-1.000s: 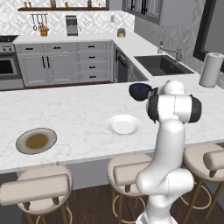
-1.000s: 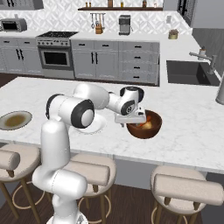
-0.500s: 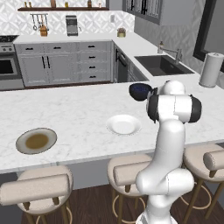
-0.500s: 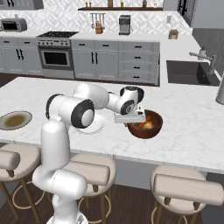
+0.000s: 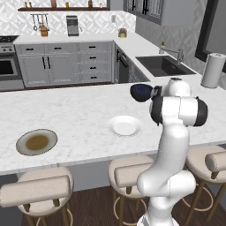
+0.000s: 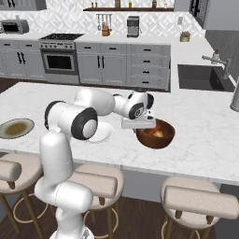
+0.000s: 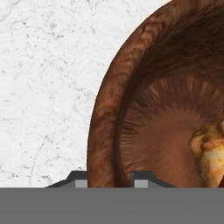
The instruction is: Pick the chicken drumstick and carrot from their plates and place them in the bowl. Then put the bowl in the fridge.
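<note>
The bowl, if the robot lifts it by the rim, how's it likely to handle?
The bowl looks stiff and glossy, so the rim may be slippery between the fingers. Gripped on one side, it would probably tilt away. The chicken drumstick lies loose inside and could slide.

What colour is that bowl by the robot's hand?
The bowl is coppery reddish-brown with streaky ridges inside, clearest in the hand view; it is hidden behind the arm in the left base view.

The coppery bowl [image 6: 156, 134] sits upright on the marble tabletop [image 6: 200, 140], the golden-brown chicken drumstick [image 7: 210, 151] inside; both plates, white [image 5: 125, 126] and olive-grey [image 5: 36, 141], lie bare.
</note>
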Controlling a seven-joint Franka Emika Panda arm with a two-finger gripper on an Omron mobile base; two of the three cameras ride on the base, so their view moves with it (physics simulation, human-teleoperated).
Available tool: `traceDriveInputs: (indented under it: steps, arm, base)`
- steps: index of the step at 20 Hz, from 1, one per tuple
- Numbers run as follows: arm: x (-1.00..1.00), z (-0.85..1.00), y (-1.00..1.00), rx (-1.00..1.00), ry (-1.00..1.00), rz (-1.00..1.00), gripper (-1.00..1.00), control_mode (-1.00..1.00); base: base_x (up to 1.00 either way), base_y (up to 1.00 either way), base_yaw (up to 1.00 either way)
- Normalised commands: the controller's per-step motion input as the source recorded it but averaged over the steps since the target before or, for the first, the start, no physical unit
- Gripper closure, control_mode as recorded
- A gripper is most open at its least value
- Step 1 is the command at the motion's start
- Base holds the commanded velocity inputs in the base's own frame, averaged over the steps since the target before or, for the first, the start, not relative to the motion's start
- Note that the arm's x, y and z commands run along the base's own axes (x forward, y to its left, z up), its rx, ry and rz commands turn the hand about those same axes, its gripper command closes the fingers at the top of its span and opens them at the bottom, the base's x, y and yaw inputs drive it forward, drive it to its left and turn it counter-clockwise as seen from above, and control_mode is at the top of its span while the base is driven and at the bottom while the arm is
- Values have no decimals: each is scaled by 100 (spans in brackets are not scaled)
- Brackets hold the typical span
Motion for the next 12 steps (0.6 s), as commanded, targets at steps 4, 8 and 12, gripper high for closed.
traceDriveInputs:
  steps: [4, 8, 12]
  arm:
    - [-56, 73, 5, -2, -1, 9, 100, -100]
    - [-60, 62, 0, -3, -7, 23, 100, -100]
    - [-69, 56, 2, -5, -8, 37, 100, -100]
  base:
    - [0, 0, 0]
    - [0, 0, 0]
    - [0, 0, 0]
